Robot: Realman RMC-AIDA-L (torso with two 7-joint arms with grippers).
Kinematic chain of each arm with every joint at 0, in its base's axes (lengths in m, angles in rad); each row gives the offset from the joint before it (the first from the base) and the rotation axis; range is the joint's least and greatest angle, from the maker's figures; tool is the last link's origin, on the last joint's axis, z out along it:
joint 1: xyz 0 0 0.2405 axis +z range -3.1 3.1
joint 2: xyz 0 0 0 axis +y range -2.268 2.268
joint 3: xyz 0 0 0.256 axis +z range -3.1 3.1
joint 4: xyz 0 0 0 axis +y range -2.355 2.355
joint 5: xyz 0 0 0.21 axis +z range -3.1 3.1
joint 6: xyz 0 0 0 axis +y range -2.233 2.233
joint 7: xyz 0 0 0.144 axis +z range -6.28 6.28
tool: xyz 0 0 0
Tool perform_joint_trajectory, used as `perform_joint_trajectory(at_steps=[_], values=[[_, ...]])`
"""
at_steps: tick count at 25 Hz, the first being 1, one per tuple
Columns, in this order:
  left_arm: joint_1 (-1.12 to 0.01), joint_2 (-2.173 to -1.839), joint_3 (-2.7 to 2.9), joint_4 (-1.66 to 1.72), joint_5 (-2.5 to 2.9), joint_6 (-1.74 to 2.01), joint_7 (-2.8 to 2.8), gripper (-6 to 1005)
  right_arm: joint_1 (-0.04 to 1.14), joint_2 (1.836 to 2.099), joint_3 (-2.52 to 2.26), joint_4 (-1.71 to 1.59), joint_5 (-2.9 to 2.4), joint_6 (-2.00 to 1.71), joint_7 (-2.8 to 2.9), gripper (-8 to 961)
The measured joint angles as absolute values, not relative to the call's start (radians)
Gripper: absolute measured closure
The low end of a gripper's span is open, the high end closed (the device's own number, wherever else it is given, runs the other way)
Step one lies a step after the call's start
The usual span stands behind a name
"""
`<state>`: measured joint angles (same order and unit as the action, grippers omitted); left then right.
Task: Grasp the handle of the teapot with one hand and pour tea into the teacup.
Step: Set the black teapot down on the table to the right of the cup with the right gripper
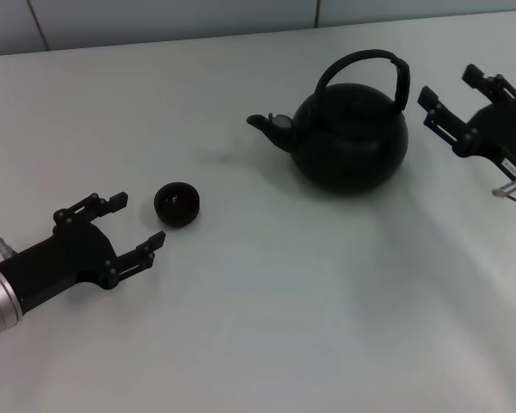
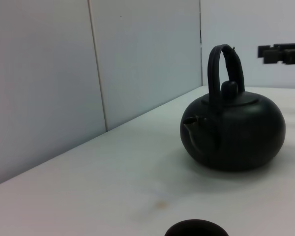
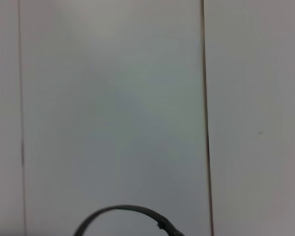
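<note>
The round matte black teapot (image 1: 351, 136) stands upright on the white table, spout pointing left. Its arched black handle (image 1: 365, 60) rises over the lid, with the thicker sleeve on the right side. The small black teacup (image 1: 176, 204) sits to the teapot's left. My left gripper (image 1: 136, 223) is open and empty, just left of the teacup with the cup near its fingertips. My right gripper (image 1: 448, 89) is open and empty, just right of the handle, apart from it. The left wrist view shows the teapot (image 2: 233, 130), the cup's rim (image 2: 196, 229) and the right gripper (image 2: 281, 53). The right wrist view shows only the handle's top (image 3: 125, 216).
A white tiled wall (image 1: 155, 21) runs along the table's far edge. The white table (image 1: 284, 327) stretches in front of the teapot and cup. A faint brownish stain (image 1: 217, 157) lies between cup and teapot.
</note>
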<state>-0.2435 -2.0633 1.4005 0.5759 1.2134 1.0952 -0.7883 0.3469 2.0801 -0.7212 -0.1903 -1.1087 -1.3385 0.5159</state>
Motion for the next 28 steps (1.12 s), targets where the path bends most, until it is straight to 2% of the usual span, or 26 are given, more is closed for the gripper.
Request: perform_joint_trajectory(at_steps=[2, 3, 10, 28], values=[[-0.243, -2.063, 1.400, 0.577, 1.213, 1.095, -0.788, 233, 0.337, 2.078, -0.726, -0.191, -1.115, -1.361, 0.521, 445], [-0.243, -2.063, 1.400, 0.579, 1.213, 1.095, -0.788, 233, 0.316, 2.076, -0.745, -0.198, -1.153, -1.411, 0.526, 238], [-0.242, -2.063, 1.403, 0.580, 1.213, 1.095, -0.789, 233, 0.299, 2.074, -0.769, -0.269, -1.483, -1.482, 0.573, 122], [-0.241, -2.063, 1.434, 0.584, 1.246, 1.100, -0.828, 233, 0.390, 2.078, -0.770, -0.331, -1.699, -1.399, 0.790, 122]])
